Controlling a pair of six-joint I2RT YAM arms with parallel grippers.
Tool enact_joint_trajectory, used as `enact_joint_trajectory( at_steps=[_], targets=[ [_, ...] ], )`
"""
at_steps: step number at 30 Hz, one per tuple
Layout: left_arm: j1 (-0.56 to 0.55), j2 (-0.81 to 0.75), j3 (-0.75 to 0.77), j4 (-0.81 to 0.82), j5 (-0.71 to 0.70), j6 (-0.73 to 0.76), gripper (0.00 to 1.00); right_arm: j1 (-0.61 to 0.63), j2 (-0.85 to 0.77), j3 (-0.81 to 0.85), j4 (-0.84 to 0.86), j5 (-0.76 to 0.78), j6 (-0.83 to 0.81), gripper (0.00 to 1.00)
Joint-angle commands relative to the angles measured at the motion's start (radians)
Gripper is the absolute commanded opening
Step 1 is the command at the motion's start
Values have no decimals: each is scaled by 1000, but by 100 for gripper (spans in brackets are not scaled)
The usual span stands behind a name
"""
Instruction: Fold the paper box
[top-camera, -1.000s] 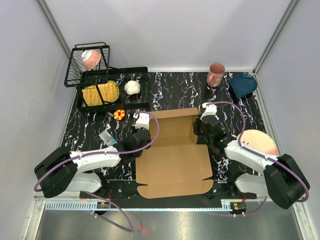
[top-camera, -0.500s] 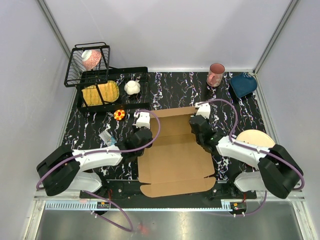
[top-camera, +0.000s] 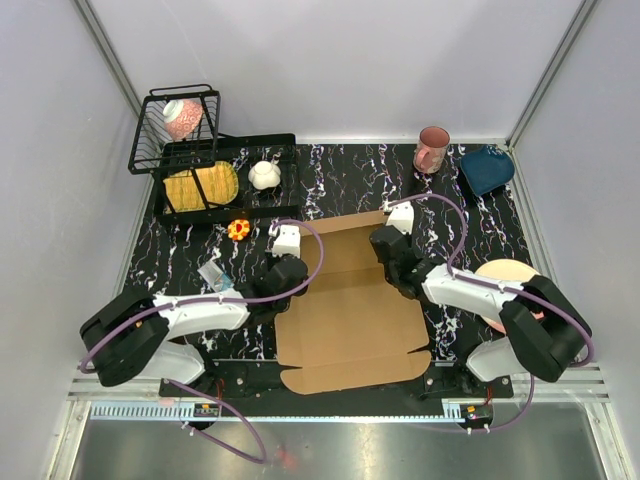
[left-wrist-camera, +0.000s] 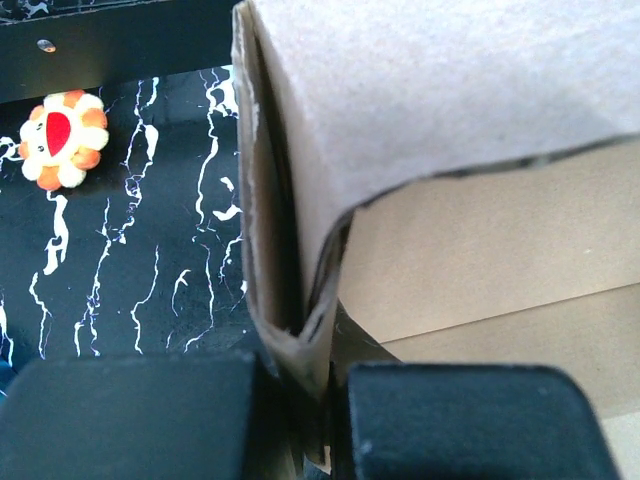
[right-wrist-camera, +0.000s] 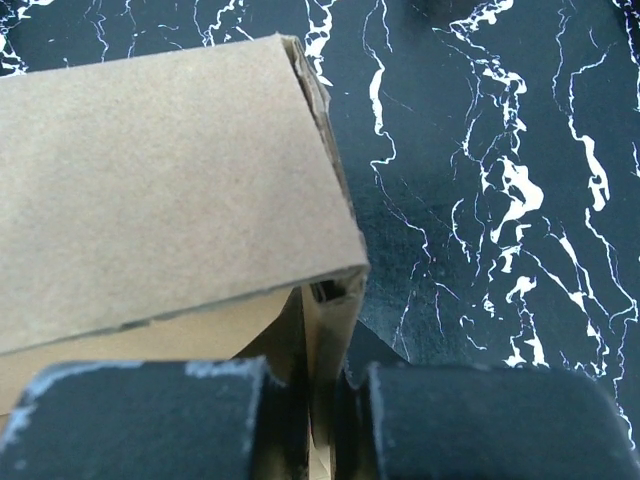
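Two walls of your plain brown corrugated cardboard box (top-camera: 345, 320) are pinched: left gripper (left-wrist-camera: 305, 400) clamps the left wall, right gripper (right-wrist-camera: 318, 410) the right.

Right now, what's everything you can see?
paper box: one, brown, middle of the table
dish rack: one, black, far left corner
cup: one, pink, in the rack's basket
flat thing: one, yellow, lying in the rack
small thing: one, white, in the rack
toy: one, orange, before the rack
wrapper: one, clear, left side
mug: one, pink, far edge
bowl: one, dark blue, far right corner
plate: one, peach, right side
left gripper: one, black, pinching box's left wall
right gripper: one, black, pinching its right wall
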Motion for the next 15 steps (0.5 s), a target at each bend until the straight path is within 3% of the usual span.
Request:
enact_joint_trajectory(
  at_steps=[1, 7, 9, 10, 12, 13, 15],
  targets=[
    [-26, 17, 52, 74, 35, 20, 0, 1, 34, 28, -104, 103, 37, 0],
    [-26, 42, 81, 77, -21, 18, 0, 0, -24, 17, -162, 98, 82, 0],
    [-27, 46, 87, 80, -45, 20, 0, 0, -53, -3, -141, 6, 79, 19],
    [-26, 48, 90, 82, -56, 18, 0, 1, -87, -11, -127, -28, 77, 38],
    [-26, 57, 101, 79, -87, 15, 0, 0, -124, -32, -127, -97, 71, 54],
    [-24, 62, 107, 71, -99, 13, 0, 1, -166, -47, -125, -155, 66, 70],
    [-24, 78, 123, 65, -131, 4, 0, 0, -211, -63, -125, -236, 68, 81]
  ],
)
